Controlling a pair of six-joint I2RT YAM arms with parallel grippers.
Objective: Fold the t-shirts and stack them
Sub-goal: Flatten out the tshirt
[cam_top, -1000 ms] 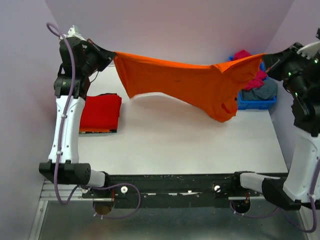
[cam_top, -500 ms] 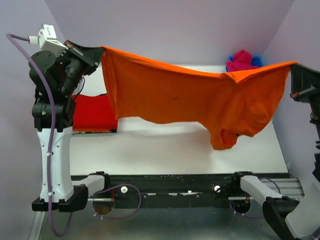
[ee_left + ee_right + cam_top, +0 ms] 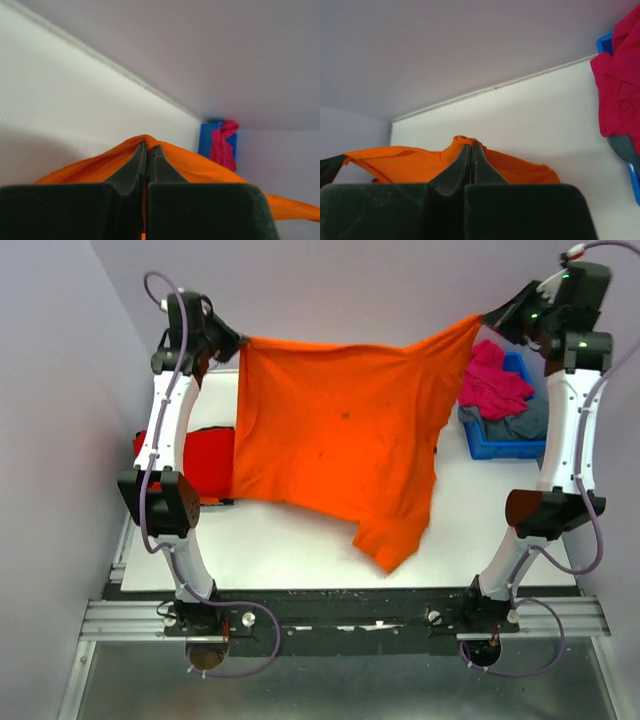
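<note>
A bright orange t-shirt [image 3: 340,440] hangs spread above the table, held up by two of its edges. My left gripper [image 3: 238,342] is shut on its top left corner; in the left wrist view the pinched fold of orange t-shirt [image 3: 200,165] bulges over the left gripper [image 3: 146,146]. My right gripper [image 3: 487,316] is shut on the top right corner, and the right wrist view shows the orange t-shirt [image 3: 400,162] draped round the right gripper [image 3: 471,145]. A folded red t-shirt [image 3: 205,462] lies at the table's left, partly behind the orange one. Magenta-pink [image 3: 492,385] and grey-blue [image 3: 525,422] t-shirts sit in the bin.
A small blue plastic bin [image 3: 497,448] stands at the table's right rear, also seen in the left wrist view as the bin [image 3: 205,140]. The white table [image 3: 300,540] shows bare at the front. Purple walls close in on three sides.
Both arms have swung down and back toward the rear wall, carrying the orange t-shirt. It now hangs flatter and more spread, its lower end reaching toward the table's front.
</note>
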